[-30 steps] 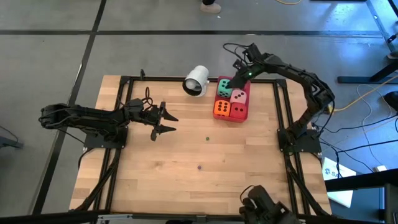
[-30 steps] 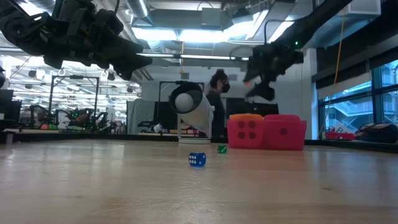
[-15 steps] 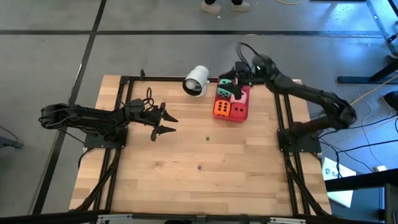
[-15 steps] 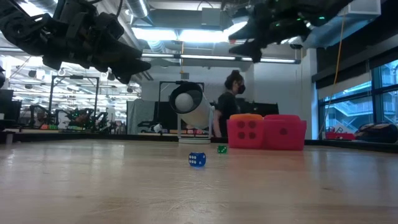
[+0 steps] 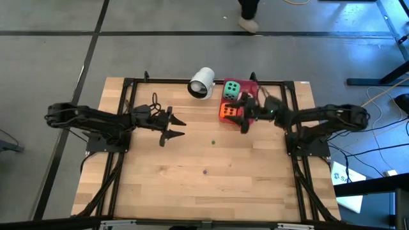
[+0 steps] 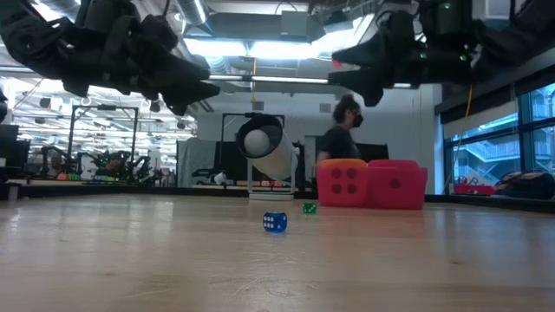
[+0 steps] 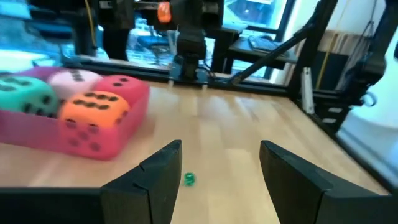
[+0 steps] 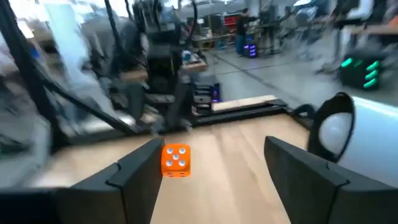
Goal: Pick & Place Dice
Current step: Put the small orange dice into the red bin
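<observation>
Four soft dice sit in the red tray at the table's far middle: green, pink, red and orange. In the high view only the green die and orange die show, because my right arm covers the rest. My right gripper hangs open and level above the tray's near edge, pointing toward the table's left. My left gripper hovers open and level left of centre, pointing toward the table's right. My right gripper's jaws stand wide apart, and a small orange die shows right beside one fingertip. It is not pinched between the fingers. I cannot tell whether that finger touches it.
A white lamp stands left of the tray, at the far edge. A tiny green die and a tiny blue die lie on the bare wood at mid-table. A person stands beyond the table.
My right gripper has swung from beyond the tray's far side over the tray toward the near edge. It has risen a little and tipped from pointing down to level. The person behind the table has walked toward the right.
</observation>
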Action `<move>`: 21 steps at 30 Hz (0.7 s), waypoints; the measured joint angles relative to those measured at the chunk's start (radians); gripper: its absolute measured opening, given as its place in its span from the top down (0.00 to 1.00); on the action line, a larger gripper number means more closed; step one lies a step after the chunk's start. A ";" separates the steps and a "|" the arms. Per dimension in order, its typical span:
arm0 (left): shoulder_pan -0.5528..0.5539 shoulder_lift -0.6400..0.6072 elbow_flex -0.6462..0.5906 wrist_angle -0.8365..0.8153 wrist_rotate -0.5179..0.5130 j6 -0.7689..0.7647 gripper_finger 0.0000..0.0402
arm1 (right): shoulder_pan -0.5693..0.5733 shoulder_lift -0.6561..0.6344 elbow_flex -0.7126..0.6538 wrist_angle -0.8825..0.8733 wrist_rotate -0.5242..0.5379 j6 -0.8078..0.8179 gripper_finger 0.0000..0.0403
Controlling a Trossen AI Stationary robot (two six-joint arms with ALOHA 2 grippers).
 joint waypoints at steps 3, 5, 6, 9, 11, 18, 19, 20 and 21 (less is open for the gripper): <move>-0.017 0.092 0.035 0.043 -0.003 -0.085 0.48 | 0.092 0.069 -0.003 0.012 0.169 -0.156 0.32; -0.019 0.156 0.069 0.061 -0.003 -0.131 0.48 | 0.142 0.129 0.027 0.006 0.243 -0.232 0.32; -0.019 0.187 0.088 0.062 -0.003 -0.152 0.48 | 0.163 0.150 0.042 0.008 0.262 -0.264 0.32; -0.012 0.262 0.150 0.066 0.014 -0.214 0.48 | 0.213 0.204 0.093 -0.001 0.324 -0.348 0.32; -0.005 0.298 0.188 0.070 0.023 -0.254 0.48 | 0.245 0.224 0.122 -0.031 0.380 -0.406 0.32; 0.041 0.364 0.302 0.097 0.178 -0.371 0.48 | 0.322 0.233 0.189 -0.141 0.487 -0.542 0.32; 0.045 0.371 0.317 0.108 0.199 -0.391 0.48 | 0.330 0.233 0.195 -0.149 0.492 -0.558 0.32; 0.050 0.379 0.329 0.116 0.221 -0.412 0.48 | 0.338 0.233 0.200 -0.156 0.498 -0.571 0.32; 0.055 0.386 0.344 0.119 0.240 -0.430 0.48 | 0.346 0.233 0.204 -0.161 0.508 -0.586 0.32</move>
